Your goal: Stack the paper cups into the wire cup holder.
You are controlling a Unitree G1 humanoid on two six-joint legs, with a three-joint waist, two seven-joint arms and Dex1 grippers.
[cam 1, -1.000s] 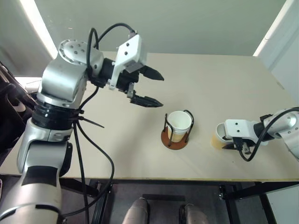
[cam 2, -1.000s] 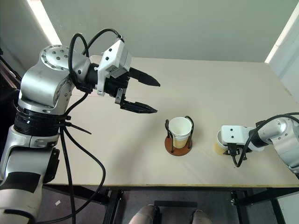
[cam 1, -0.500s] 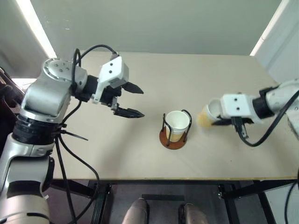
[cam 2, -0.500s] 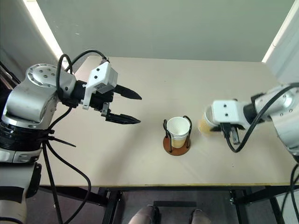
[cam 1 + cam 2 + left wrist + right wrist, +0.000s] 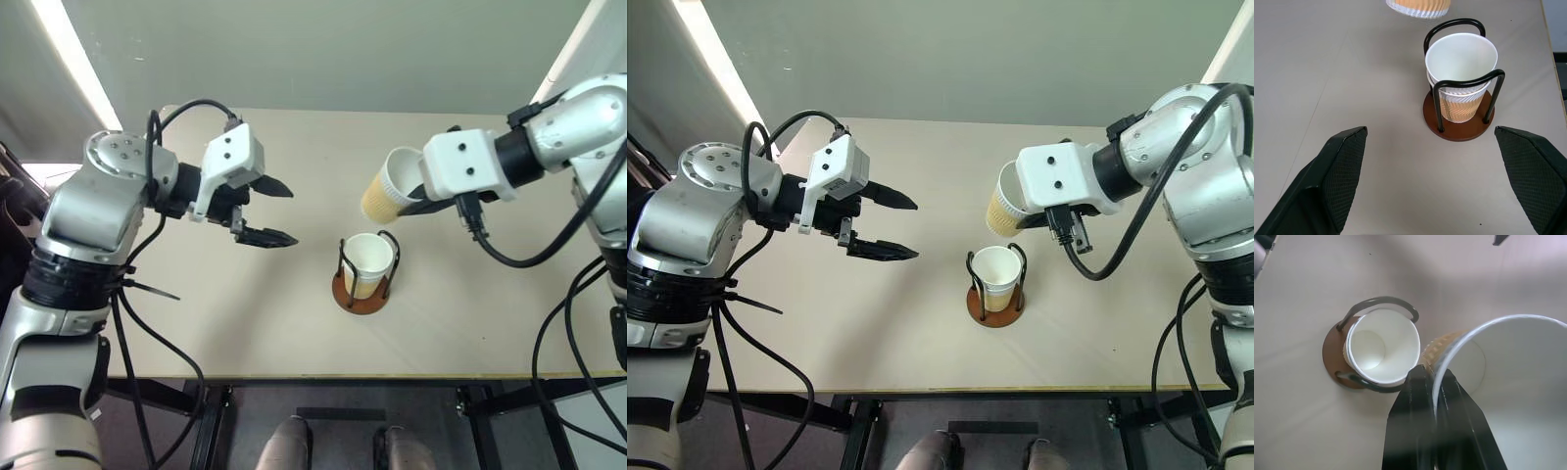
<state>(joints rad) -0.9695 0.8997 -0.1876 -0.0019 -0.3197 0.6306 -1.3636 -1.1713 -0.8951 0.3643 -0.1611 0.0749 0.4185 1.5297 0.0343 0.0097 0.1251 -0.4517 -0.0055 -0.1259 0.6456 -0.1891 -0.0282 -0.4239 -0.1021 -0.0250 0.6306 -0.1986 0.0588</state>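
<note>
Near the front of the pale tabletop: wire cup holder, reddish-brown disc with black loops, holding nested paper cups, ribbed tan outside, white inside. Just beyond and above, tilted in the air: another ribbed cup, rim clamped in the right pincer. Off to the left, clear of the holder: left pincer, fingers wide apart, empty.

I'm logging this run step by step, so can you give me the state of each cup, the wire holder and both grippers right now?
held paper cup: lifted off the table, tilted, rim pinched by the right gripper.
cups in the holder: upright, nested, mouth open.
wire cup holder: upright on the table, loaded.
right gripper: shut on the held cup's wall.
left gripper: open, empty, above the table left of the holder.
table: bare around the holder.
</note>
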